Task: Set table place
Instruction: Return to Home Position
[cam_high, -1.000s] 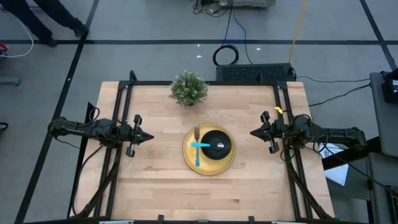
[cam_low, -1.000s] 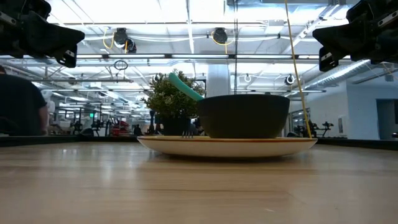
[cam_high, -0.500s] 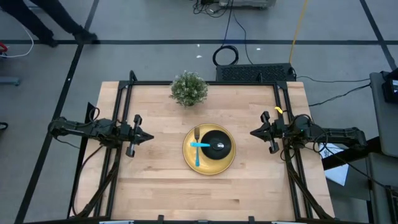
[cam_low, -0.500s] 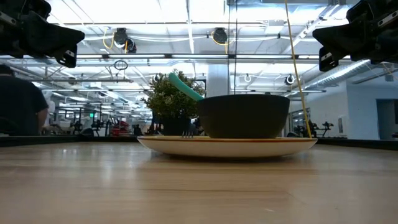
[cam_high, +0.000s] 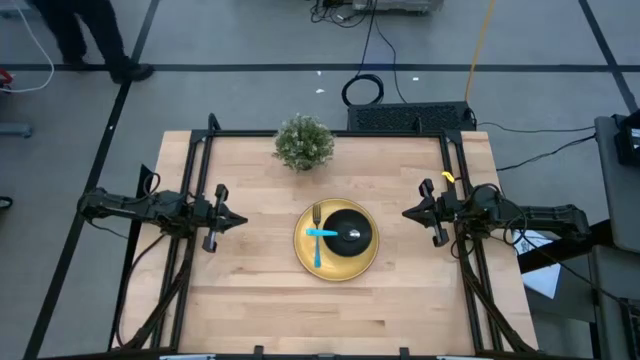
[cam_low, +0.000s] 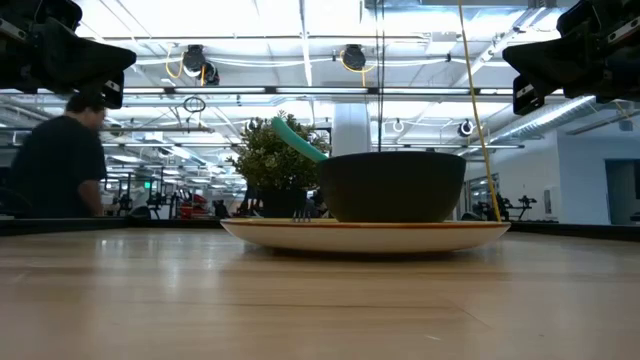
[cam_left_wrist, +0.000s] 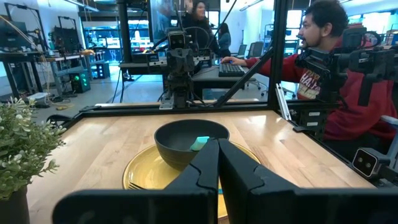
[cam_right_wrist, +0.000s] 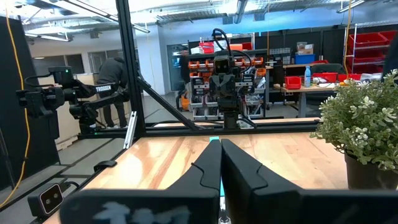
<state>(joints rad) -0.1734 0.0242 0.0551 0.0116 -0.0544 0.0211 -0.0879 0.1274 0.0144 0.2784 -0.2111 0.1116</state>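
Note:
A round yellow plate (cam_high: 303, 252) lies on the light-wood table (cam_high: 250, 300), a little right of its middle. A black bowl (cam_high: 352, 222) stands on the plate. A spoon with a light-blue handle (cam_high: 322, 233) leans in the bowl, its handle over the rim. A fork with a light-blue handle (cam_high: 318, 250) lies on the plate's left part. My left gripper (cam_high: 240, 220) is shut and empty above the table's left side. My right gripper (cam_high: 406, 213) is shut and empty above the right side. Both point at the plate.
A small bushy green potted plant (cam_high: 303, 141) stands near the table's far edge, left of the middle. A black frame (cam_high: 205, 150) runs along the table's sides. A person (cam_low: 60, 160) moves in the room beyond the table. Another person in red (cam_left_wrist: 348, 81) sits beyond the right side.

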